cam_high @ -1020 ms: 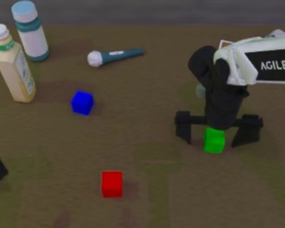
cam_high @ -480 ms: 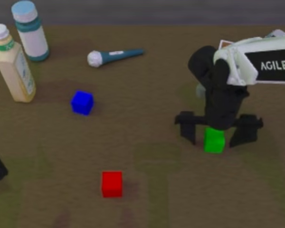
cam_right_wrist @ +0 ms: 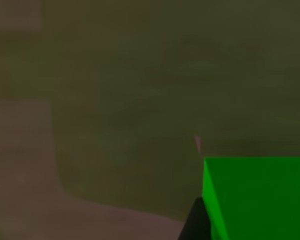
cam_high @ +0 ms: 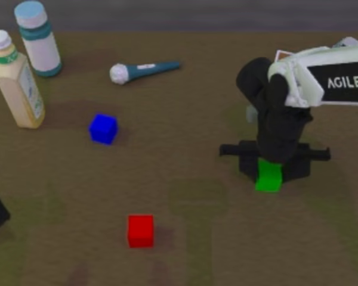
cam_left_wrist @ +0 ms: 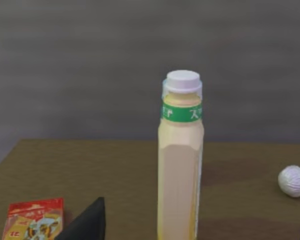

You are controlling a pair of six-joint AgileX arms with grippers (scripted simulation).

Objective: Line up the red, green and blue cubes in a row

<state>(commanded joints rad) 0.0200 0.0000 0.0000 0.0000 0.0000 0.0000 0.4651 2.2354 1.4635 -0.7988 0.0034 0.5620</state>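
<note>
Your right gripper (cam_high: pixel 269 168) sits low over the green cube (cam_high: pixel 268 176), its fingers drawn in narrow against the cube's two sides — judging by that, the grip is being made so the cube can be carried to the row. In the right wrist view the green cube (cam_right_wrist: pixel 257 197) fills the near corner, with a dark finger edge right against it, which fits a pinch and not a hover. The cube looks to be resting on the table (cam_high: pixel 185 155), not lifted.

From this claw, the red cube (cam_high: pixel 141 230) lies well off toward the table's left and nearer the front edge, and the blue cube (cam_high: pixel 102 128) farther left and a little back — the three are scattered, so no row exists yet.

Your left arm is parked at the left edge; whether its gripper is wide or closed cannot be told.
</note>
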